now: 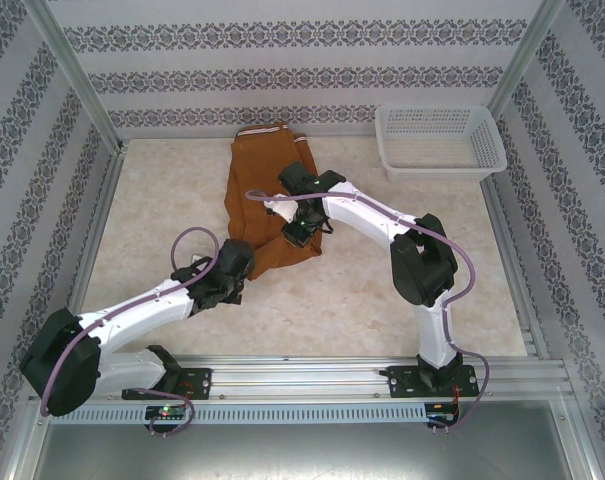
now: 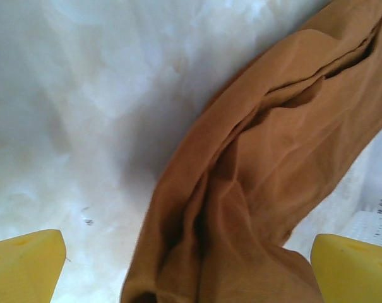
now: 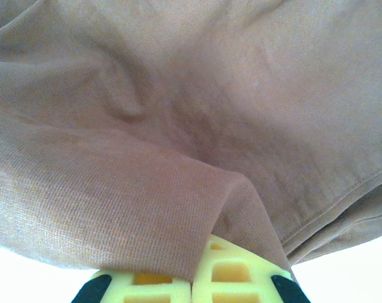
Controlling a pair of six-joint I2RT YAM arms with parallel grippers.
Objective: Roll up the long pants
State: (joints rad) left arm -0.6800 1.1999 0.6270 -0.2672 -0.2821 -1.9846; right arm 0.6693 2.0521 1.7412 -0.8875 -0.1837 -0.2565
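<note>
Both arms are reaching to the near end of the long pants, which are lying as a narrow rust-brown strip on the far middle of the table, with the pale waistband edge pointing away from the arms. The right fingers are pressing together at the strip's near right edge, apparently pinching a fold of cloth that is tenting up over their tips. The left fingers are standing wide apart and gripping nothing, with the creased near left corner lying between them. Judging by this, the arms are starting the roll from the near end. To do it well, the left side should be closing on its corner level with the right one, so that both are lifting the same edge. Both should then be turning it over tightly and evenly toward the waistband, flattening the loose creases first, since one side leading would be skewing the roll. A white mesh basket is sitting at the far right corner, well apart from the pants, and is holding nothing that can be seen.
</note>
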